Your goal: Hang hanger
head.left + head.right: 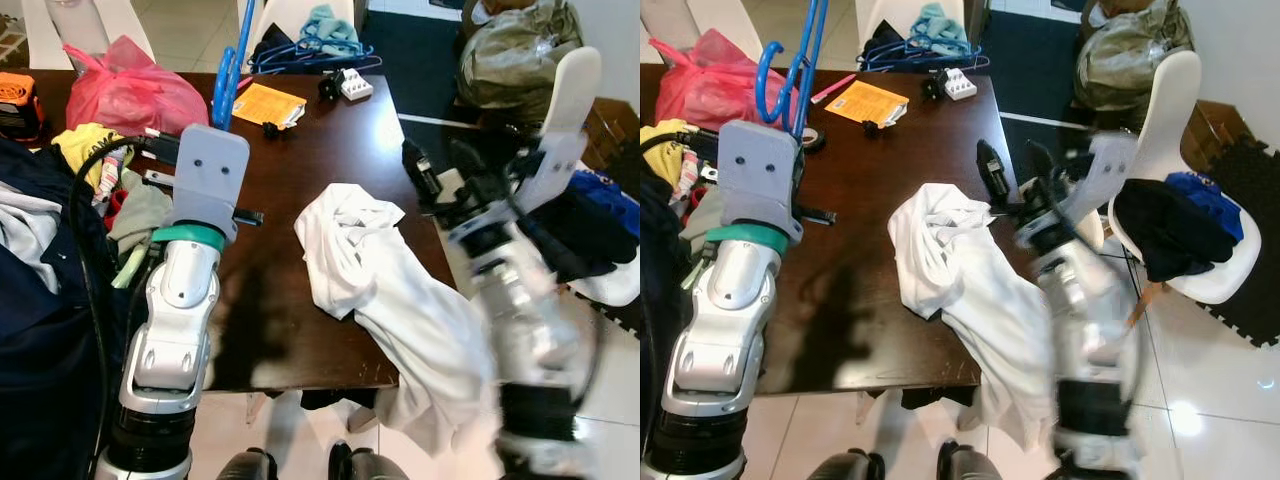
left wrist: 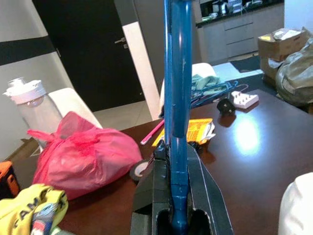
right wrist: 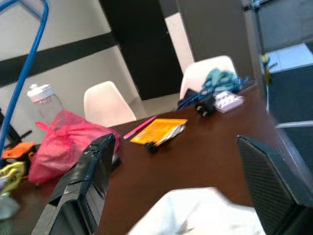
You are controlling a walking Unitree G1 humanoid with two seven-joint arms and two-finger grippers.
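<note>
A blue plastic hanger stands upright above the left side of the dark wooden table. My left gripper is shut on the hanger's lower bar, both black fingers pressed against it. A crumpled white garment lies on the table's right half and hangs over the near edge. My right gripper is open and blurred, just above the far right edge of the garment, with nothing between its fingers.
A pink plastic bag, an orange booklet and a white power strip sit at the table's far end. More blue hangers lie on a far chair. Clothes pile at my left. A white chair holds dark clothes at right.
</note>
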